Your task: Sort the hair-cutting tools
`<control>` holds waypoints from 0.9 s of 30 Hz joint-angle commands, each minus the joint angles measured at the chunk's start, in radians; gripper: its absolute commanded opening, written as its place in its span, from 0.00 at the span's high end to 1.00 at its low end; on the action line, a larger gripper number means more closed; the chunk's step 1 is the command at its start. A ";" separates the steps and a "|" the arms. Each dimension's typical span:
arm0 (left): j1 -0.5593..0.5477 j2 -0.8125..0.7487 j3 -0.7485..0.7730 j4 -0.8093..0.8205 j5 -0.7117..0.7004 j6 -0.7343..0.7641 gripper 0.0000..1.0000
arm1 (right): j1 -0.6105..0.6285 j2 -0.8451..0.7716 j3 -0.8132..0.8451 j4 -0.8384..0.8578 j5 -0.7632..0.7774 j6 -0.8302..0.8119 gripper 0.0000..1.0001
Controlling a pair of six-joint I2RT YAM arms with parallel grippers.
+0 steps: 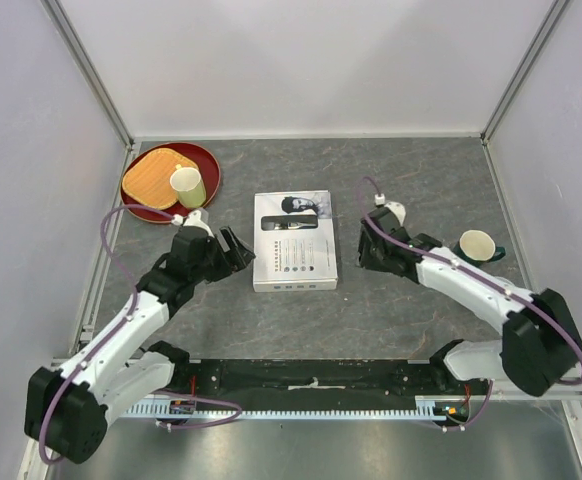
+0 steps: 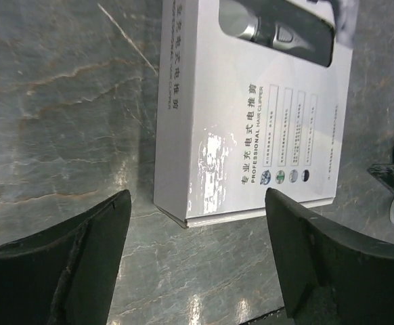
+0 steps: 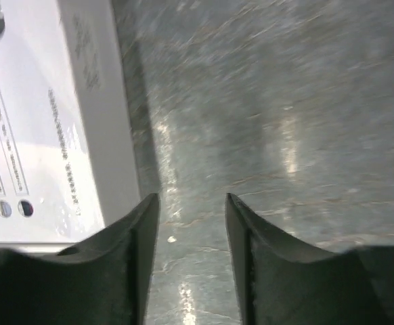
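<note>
No hair-cutting tools show; I see only a closed white box (image 1: 294, 240) with a clipper pictured on its lid, lying flat mid-table. My left gripper (image 1: 239, 250) sits just left of the box, open, nothing between its fingers. In the left wrist view the box (image 2: 251, 135) has its near corner just beyond the wide-apart left gripper (image 2: 198, 196). My right gripper (image 1: 363, 250) hovers low to the right of the box, a little apart from it. The right wrist view puts the box's side (image 3: 41, 135) left of the open, empty right gripper (image 3: 191, 198), with bare tabletop between the fingers.
A red tray (image 1: 211, 170) at the back left holds an orange mat (image 1: 156, 175) and a pale green cup (image 1: 187, 186). A dark green cup with a pale inside (image 1: 476, 245) stands beside the right forearm. White walls enclose the table on three sides.
</note>
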 commanded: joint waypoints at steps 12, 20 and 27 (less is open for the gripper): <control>0.000 -0.196 0.291 -0.435 -0.224 0.160 0.06 | -0.048 -0.491 0.173 -0.238 0.313 -0.163 0.02; 0.000 -0.223 0.368 -0.496 -0.230 0.192 0.01 | -0.051 -0.577 0.216 -0.253 0.335 -0.209 0.02; 0.000 -0.227 0.380 -0.503 -0.237 0.194 0.00 | -0.050 -0.573 0.211 -0.256 0.320 -0.204 0.02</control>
